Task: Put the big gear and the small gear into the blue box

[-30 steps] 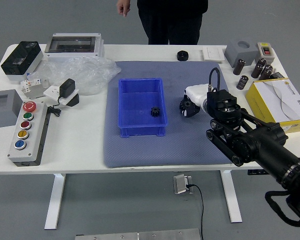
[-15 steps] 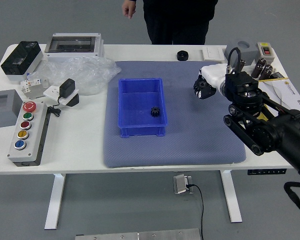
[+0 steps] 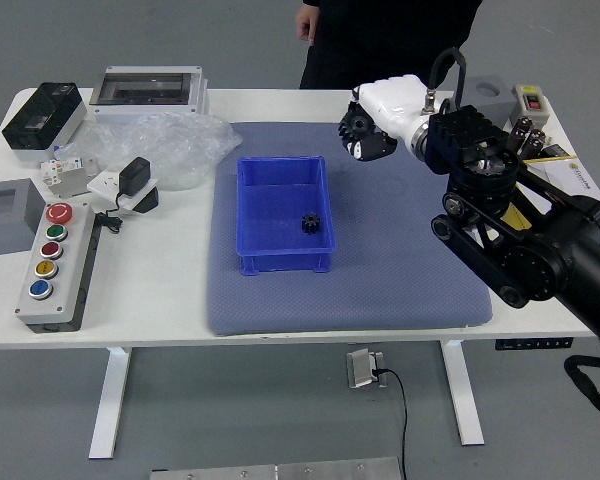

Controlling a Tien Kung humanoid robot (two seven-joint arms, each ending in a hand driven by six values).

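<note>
The blue box [image 3: 265,205] rests on the grey-blue mat. A small black gear [image 3: 311,223] lies inside it, near its right wall. My right hand [image 3: 368,132], white-backed with dark ends, is raised over the far part of the mat, beyond the box and to its right. It covers the spot near the table's far edge where a round black piece showed earlier, so that piece is hidden. The hand holds a black gear. My left hand is out of view.
A person [image 3: 385,40] stands at the far side, one hand [image 3: 307,22] hanging beside the body. Plastic wrap [image 3: 175,150], a button panel [image 3: 60,270] and grey blocks are at left. Dark cylinders, a grey block [image 3: 482,98] and a yellow box [image 3: 520,215] are at right.
My right hand first rose up and to the right, then moved left toward the far edge, over the round black piece. The person has shifted right. The small gear stayed put.
</note>
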